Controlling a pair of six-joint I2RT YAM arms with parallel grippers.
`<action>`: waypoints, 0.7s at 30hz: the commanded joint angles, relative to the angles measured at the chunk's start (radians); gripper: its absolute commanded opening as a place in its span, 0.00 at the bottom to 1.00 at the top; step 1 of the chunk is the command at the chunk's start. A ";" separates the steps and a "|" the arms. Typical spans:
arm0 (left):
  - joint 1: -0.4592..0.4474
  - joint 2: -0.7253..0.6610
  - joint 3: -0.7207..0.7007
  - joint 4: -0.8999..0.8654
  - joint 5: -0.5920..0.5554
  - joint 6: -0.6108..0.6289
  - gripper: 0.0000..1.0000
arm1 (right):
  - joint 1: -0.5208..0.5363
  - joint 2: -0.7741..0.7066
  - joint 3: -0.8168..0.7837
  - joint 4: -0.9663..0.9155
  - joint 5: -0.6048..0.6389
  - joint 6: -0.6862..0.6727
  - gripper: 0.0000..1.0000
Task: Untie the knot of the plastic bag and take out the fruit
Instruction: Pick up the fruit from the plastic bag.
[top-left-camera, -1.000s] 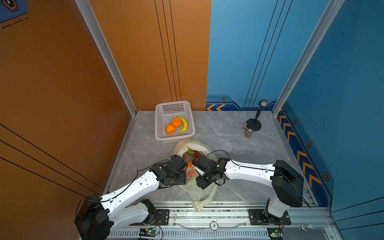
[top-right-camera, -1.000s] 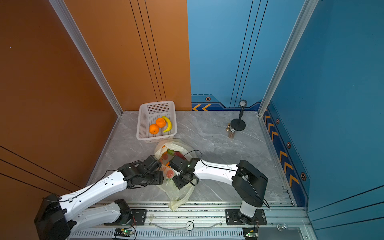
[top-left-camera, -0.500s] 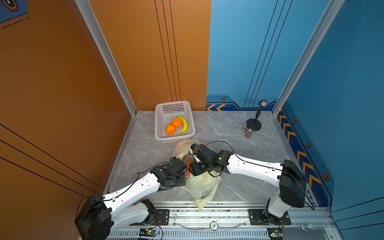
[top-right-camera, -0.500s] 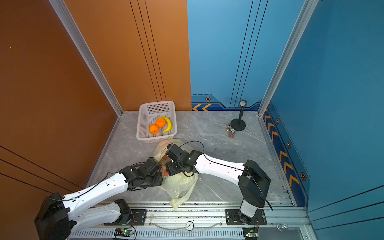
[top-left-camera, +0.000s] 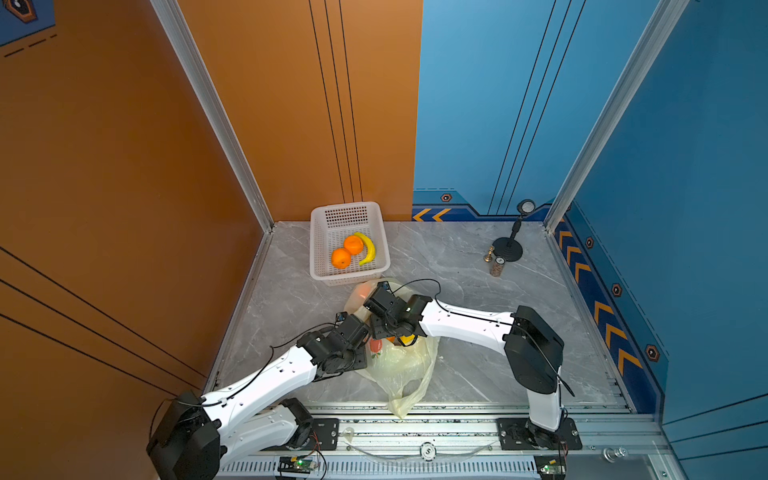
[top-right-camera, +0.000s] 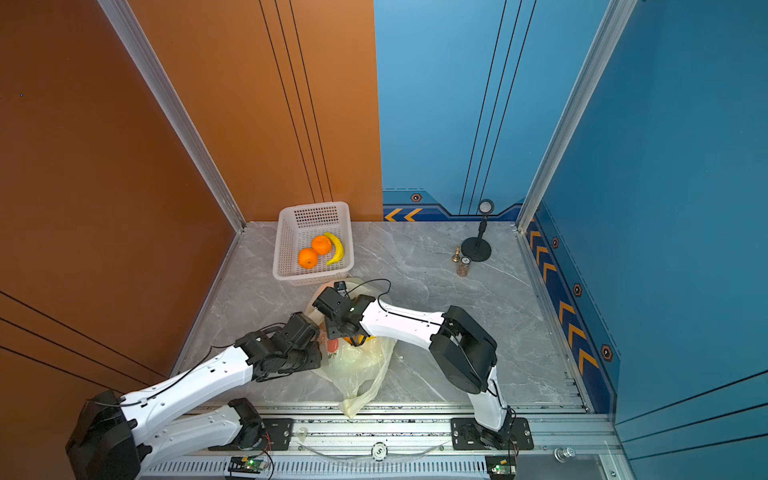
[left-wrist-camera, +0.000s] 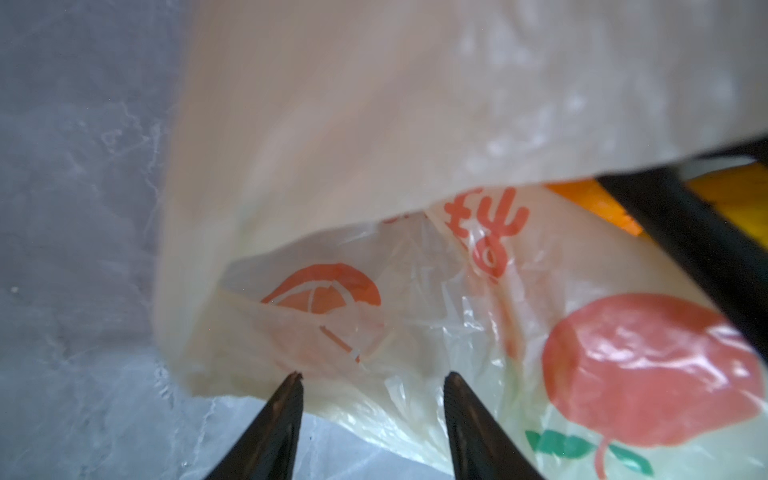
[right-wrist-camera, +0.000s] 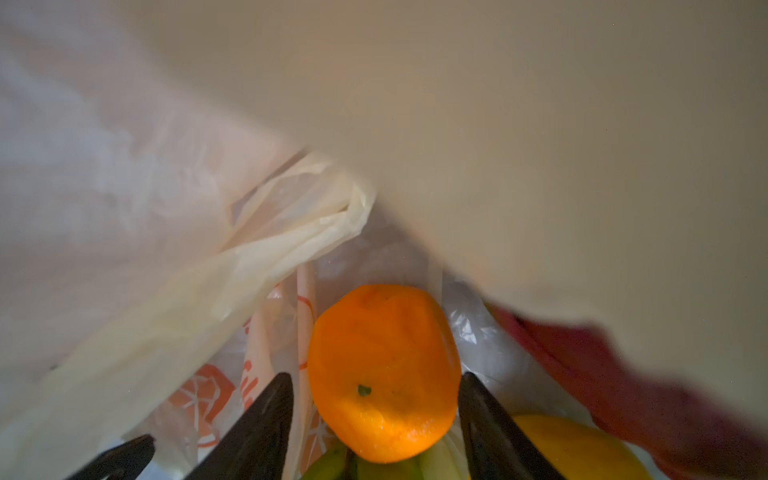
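Observation:
The pale-yellow plastic bag (top-left-camera: 399, 365) (top-right-camera: 361, 365) lies at the table's front middle, its mouth towards the basket. My left gripper (top-left-camera: 353, 358) (left-wrist-camera: 372, 376) stands open at the bag's left edge, with printed film (left-wrist-camera: 332, 124) just beyond its tips. My right gripper (top-left-camera: 399, 337) (right-wrist-camera: 376, 376) reaches inside the bag (right-wrist-camera: 540, 124), open, with its fingers on either side of an orange (right-wrist-camera: 384, 370). The orange rests on green fruit (right-wrist-camera: 374, 469), beside a yellow one (right-wrist-camera: 573, 444) and a blurred red one (right-wrist-camera: 602, 365). A bunched handle strip (right-wrist-camera: 316, 224) hangs loose. The knot is out of view.
A white perforated basket (top-left-camera: 320, 249) behind the bag holds two oranges (top-left-camera: 353, 244) and a banana (top-left-camera: 368, 247). A black stand (top-left-camera: 508, 249) and small bottles (top-left-camera: 496, 266) sit at the back right. The metal rail (top-left-camera: 457, 419) runs along the front edge.
My right gripper has moved from the bag's front part back towards the basket, over the bag's mouth. The left gripper has stayed at the bag's left edge.

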 joint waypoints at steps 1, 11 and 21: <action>0.015 -0.018 -0.009 -0.030 -0.030 0.011 0.58 | 0.008 0.046 0.040 -0.089 0.015 0.027 0.67; 0.032 -0.026 0.042 -0.039 -0.028 0.040 0.71 | 0.012 0.121 0.045 -0.064 -0.017 0.003 0.59; 0.090 0.004 0.059 0.136 0.162 0.072 0.77 | -0.013 0.133 -0.001 0.028 -0.163 0.047 0.54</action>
